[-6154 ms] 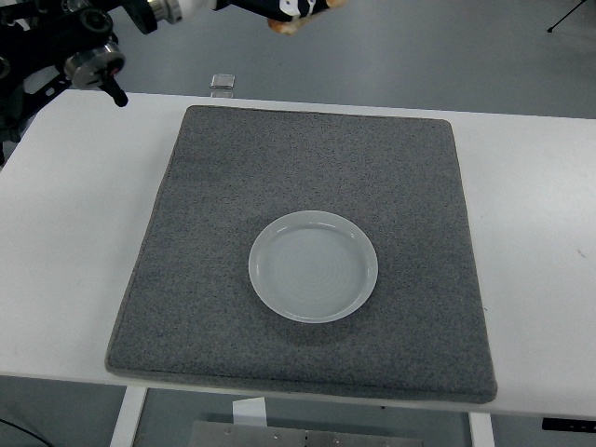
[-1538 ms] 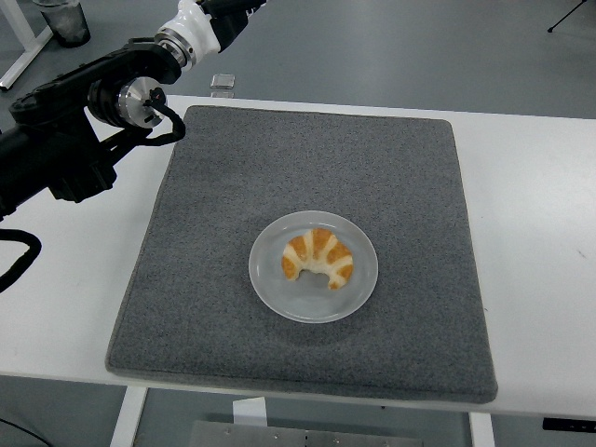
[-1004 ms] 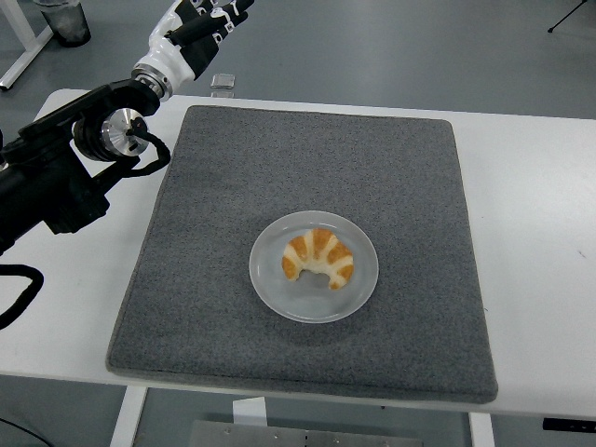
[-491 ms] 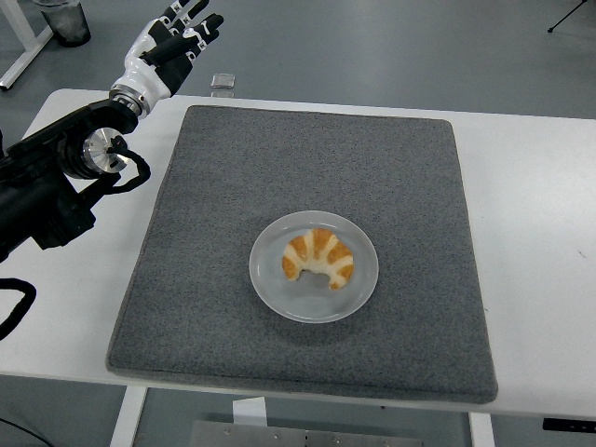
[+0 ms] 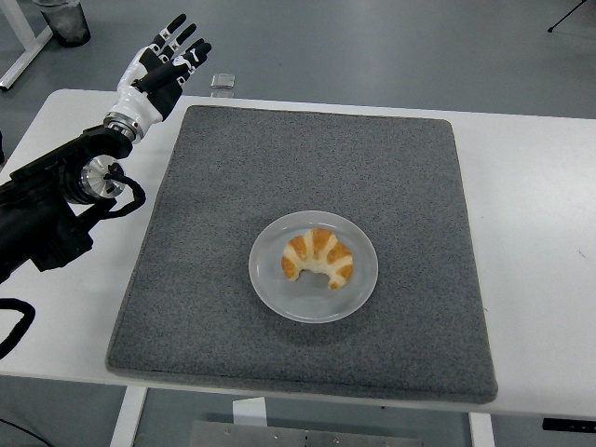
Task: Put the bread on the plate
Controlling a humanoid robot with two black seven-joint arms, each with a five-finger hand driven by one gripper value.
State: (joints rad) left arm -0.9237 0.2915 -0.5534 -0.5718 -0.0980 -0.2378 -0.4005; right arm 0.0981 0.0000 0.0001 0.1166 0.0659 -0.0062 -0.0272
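Golden bread (image 5: 318, 258) already rests on the plate (image 5: 274, 281), placing looks done; left hand (image 5: 158, 67), fingers spread wide and empty, need only retreat.

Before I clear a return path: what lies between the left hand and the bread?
Head view: only bare grey mat separates left hand from bread on its plate.

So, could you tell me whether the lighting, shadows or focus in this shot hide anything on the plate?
Head view: lighting is even and soft; the plate throws only a faint shadow on the grey mat; the croissant is sharp and free of glare; the left hand, fingers spread, shows no motion blur.
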